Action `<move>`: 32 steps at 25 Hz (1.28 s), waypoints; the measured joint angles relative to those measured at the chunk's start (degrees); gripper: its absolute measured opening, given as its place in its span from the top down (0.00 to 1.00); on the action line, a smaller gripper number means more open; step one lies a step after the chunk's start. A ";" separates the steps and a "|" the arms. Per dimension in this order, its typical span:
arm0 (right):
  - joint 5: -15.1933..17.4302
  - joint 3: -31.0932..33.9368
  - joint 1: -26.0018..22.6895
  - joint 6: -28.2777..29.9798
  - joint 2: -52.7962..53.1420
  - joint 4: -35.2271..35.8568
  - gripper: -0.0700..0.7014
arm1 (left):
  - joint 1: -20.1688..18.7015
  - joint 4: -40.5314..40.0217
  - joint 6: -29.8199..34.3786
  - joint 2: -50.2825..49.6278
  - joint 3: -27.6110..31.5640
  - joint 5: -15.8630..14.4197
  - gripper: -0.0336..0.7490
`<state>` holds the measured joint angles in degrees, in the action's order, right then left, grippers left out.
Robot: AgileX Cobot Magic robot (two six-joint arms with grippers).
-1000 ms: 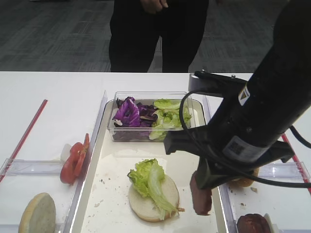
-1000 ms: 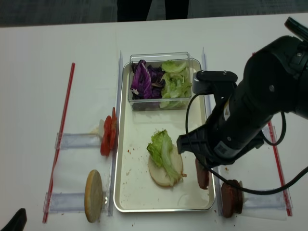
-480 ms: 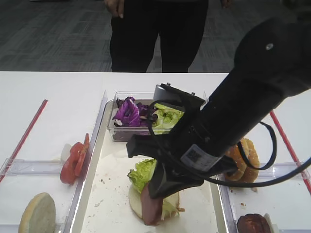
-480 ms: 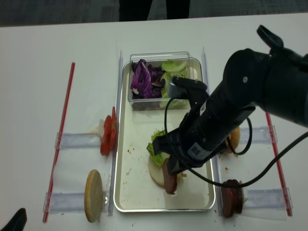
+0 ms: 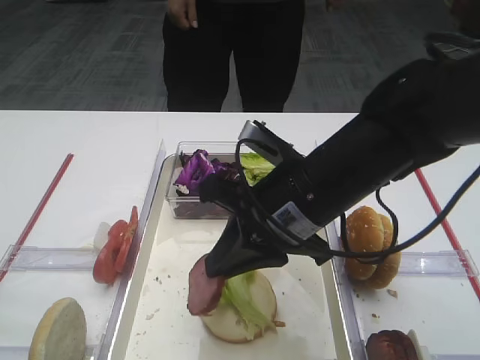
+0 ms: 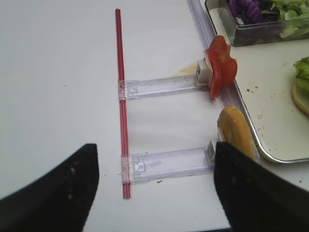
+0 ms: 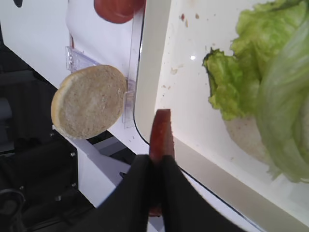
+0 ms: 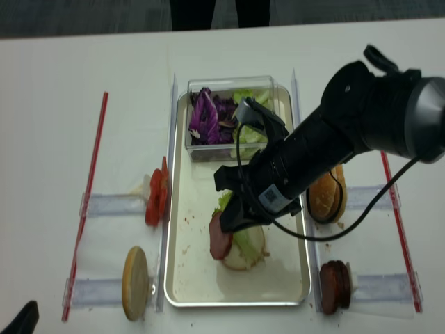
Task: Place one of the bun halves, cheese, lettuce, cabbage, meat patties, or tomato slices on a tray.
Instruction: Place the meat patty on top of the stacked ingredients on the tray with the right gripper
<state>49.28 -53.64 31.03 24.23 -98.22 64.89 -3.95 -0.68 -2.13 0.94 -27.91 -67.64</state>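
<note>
Gripping a meat patty (image 7: pixel 161 135) edgewise, right tool (image 7: pixel 155 162) clamped.

You have a broad white table (image 8: pixel 55 83) carrying everything. On it lies the long silver metal tray (image 8: pixel 179 278), flanked by clear plastic rails. To your left sit two clear plastic racks (image 8: pixel 111 204): the nearer-to-centre one holds upright red tomato slices (image 8: pixel 154 202), the other a pale flat bun half (image 8: pixel 135 282) on edge. A thin red strip (image 8: pixel 89 188) runs along the far left; another red strip (image 8: pixel 396 223) lies on the right. Right-side racks hold a golden sesame bun (image 8: pixel 324 197) and dark reddish-brown meat patties (image 8: pixel 334 287).
</note>
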 joint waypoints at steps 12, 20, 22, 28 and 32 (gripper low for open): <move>0.24 0.00 -3.35 6.55 -4.99 5.56 0.82 | 0.00 0.00 0.00 0.00 0.00 0.00 0.32; -0.81 0.00 -3.59 7.26 -8.39 6.03 0.82 | 0.00 0.00 0.00 0.00 0.00 0.00 0.32; -1.39 0.00 -3.66 7.26 -9.00 6.08 0.82 | 0.00 0.00 0.00 0.00 0.00 0.00 0.32; -2.84 -0.08 -3.66 7.85 -9.39 5.85 0.82 | 0.00 0.00 0.00 0.00 0.00 0.00 0.32; -3.34 -0.08 -3.66 7.85 -9.39 5.42 0.82 | 0.00 0.00 0.00 0.00 0.00 0.00 0.32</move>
<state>45.94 -53.73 27.37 32.07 -107.61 70.31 -3.95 -0.68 -2.13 0.94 -27.91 -67.64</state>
